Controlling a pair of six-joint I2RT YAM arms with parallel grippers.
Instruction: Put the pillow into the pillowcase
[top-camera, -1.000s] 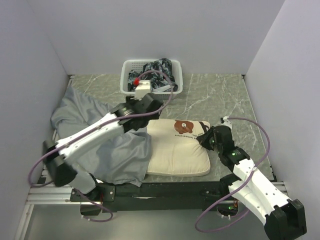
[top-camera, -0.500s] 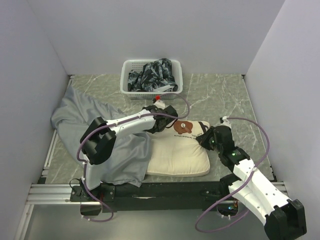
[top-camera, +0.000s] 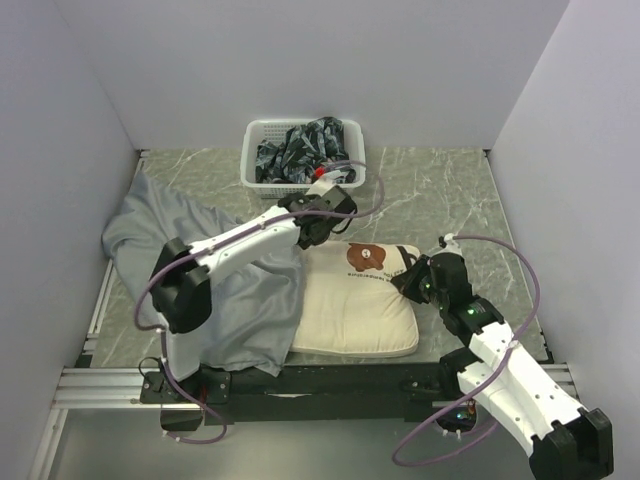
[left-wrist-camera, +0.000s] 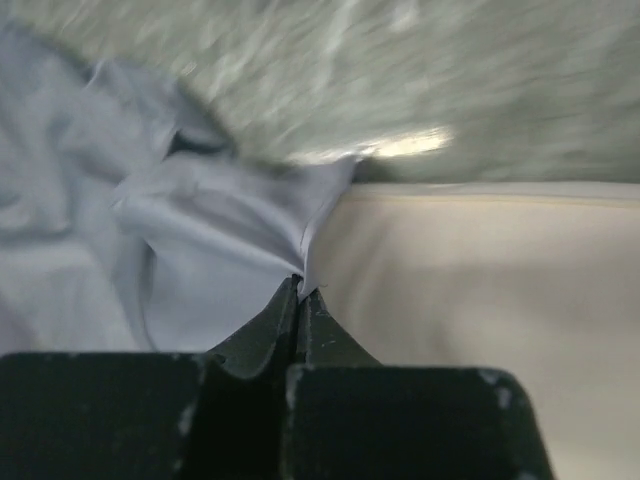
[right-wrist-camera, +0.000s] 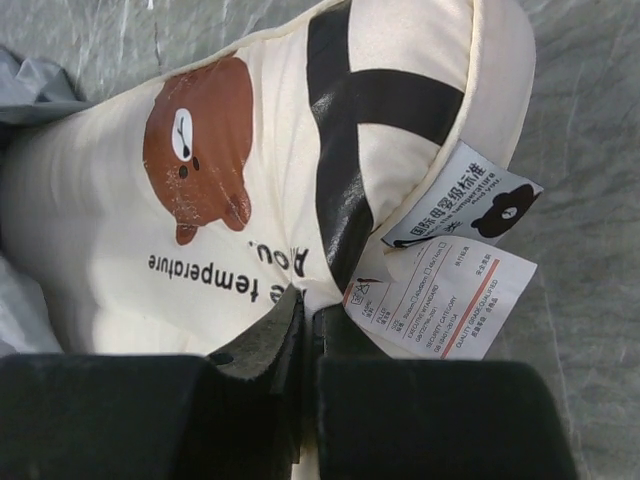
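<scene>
My left gripper (left-wrist-camera: 298, 292): I am pinching the hem of the pillowcase (left-wrist-camera: 190, 230) with fingers pressed together, right beside the pillow (left-wrist-camera: 480, 290).
My right gripper (right-wrist-camera: 305, 300): I am clamping the pillow's right edge with my fingers closed on the fabric, next to two printed tags (right-wrist-camera: 450, 290).
Hard to make out: the top of my left wrist view is smearing into blur. I cannot tell where the pillowcase's mouth is lying.
Where things are: the pillow is lying flat at lower centre of the top view, with the pillowcase spreading to its left and touching it.
Surface and room: a grey-green marbled table (top-camera: 430, 190), plain pale walls (top-camera: 300, 60), and a white lattice basket (top-camera: 250, 160) of dark cloth at upper centre.
Materials: cream padded fabric with a brown bear print (right-wrist-camera: 195, 140); the grey cloth is wrinkling in soft folds.
</scene>
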